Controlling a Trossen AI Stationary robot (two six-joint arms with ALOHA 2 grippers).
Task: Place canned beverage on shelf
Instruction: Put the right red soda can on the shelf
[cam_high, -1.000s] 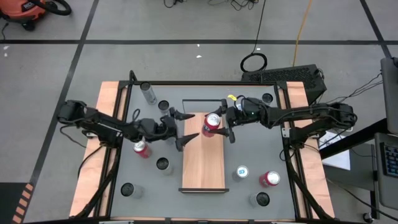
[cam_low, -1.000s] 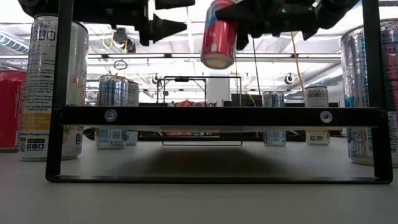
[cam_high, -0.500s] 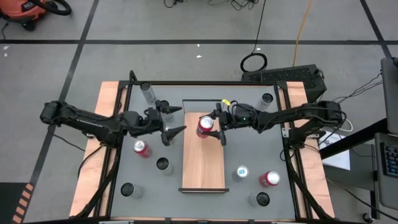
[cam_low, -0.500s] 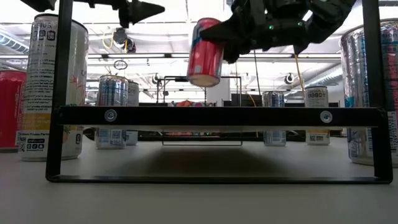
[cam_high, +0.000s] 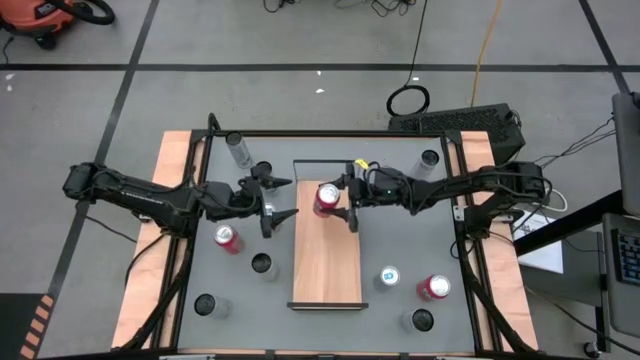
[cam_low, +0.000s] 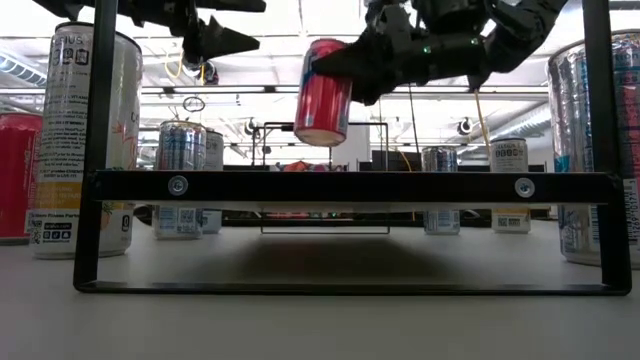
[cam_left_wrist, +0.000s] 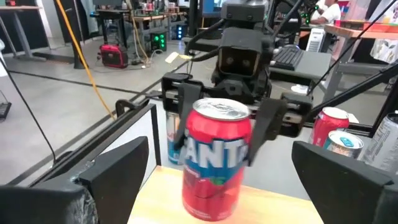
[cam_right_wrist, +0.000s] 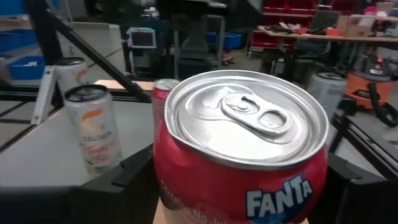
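A red Fanta can (cam_high: 326, 199) hangs in my right gripper (cam_high: 342, 200) above the far part of the shelf (cam_high: 326, 262), a long light-wood board with a black wire rail (cam_high: 325, 163) at its far end. In the low view the can (cam_low: 323, 92) is clear of the shelf's top (cam_low: 350, 186). My left gripper (cam_high: 280, 200) is open and empty just left of the shelf, level with the can, its fingers pointing at it. The left wrist view shows the can (cam_left_wrist: 216, 162) straight ahead. My right gripper pinches the can between its two fingers, on opposite sides of the can's upper half (cam_left_wrist: 193, 124). The fingers (cam_left_wrist: 266, 121) come level from the table's right side. The can is lifted clear of the shelf, top up and slightly tilted.
Several cans stand on the grey table around the shelf: a red one (cam_high: 228, 238) and silver ones (cam_high: 262, 264) on the left, a tall silver one (cam_high: 238, 150) at the far left, a red one (cam_high: 432, 289) and silver ones (cam_high: 388, 278) on the right.
My right gripper has carried the can down and a little toward the table's left edge, and the can has turned more upright. My left gripper, still open, has drawn back toward the table's left edge, away from the shelf.
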